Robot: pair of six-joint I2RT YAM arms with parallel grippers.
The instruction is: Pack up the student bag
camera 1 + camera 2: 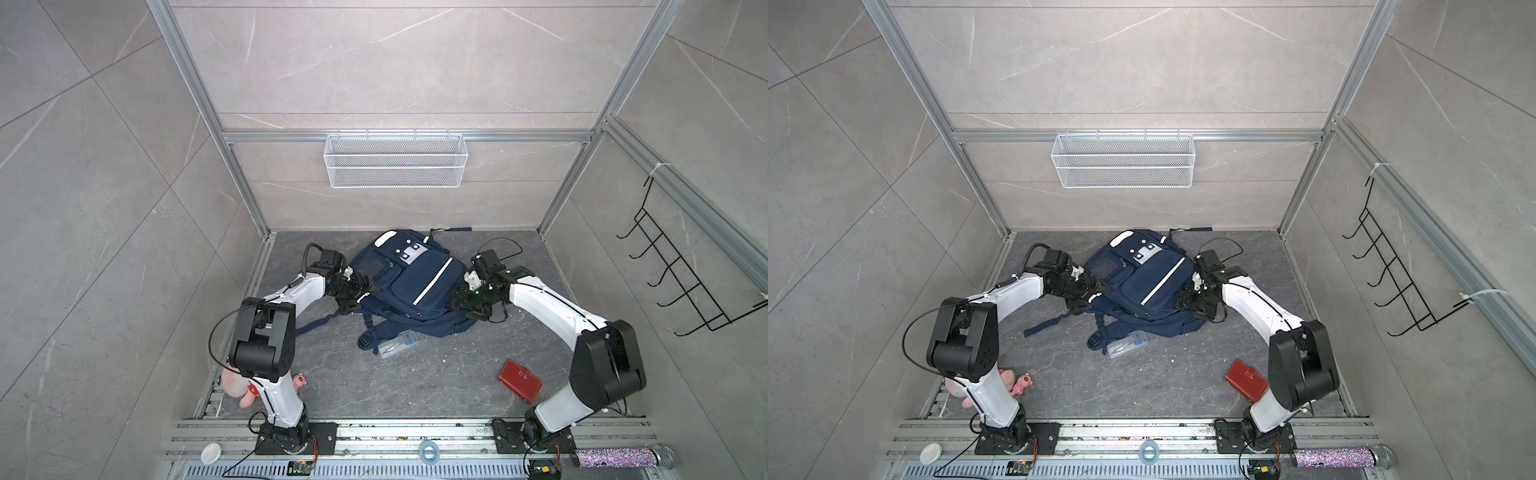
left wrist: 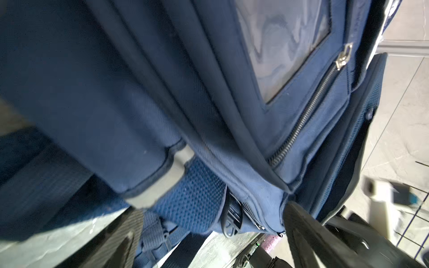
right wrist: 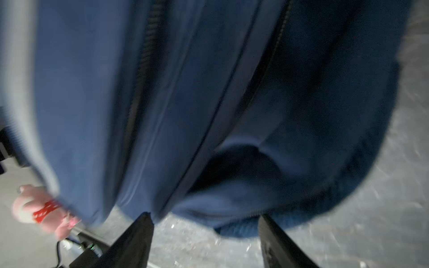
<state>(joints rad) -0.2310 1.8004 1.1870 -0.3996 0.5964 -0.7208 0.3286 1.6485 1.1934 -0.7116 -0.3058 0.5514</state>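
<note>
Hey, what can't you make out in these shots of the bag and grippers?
- Plush toy: mostly hidden behind the left arm in both top views.
- Clear case: contents too small in both top views.
- Right gripper: right wrist view blurred; grip on the student bag unclear.
- Inside of the student bag: no view shows it.

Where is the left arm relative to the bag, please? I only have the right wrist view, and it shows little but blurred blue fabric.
Observer: The left gripper is at the opposite side of the student bag, with its jaws apart at the bag's edge.
Operator: Thank you. What lies in front of the bag?
Observer: A clear plastic case lies against the bag's near edge.
Operator: Is anything else lying loose?
Observer: A red case lies on its own, apart from the bag, nearer the right side in both top views.
</note>
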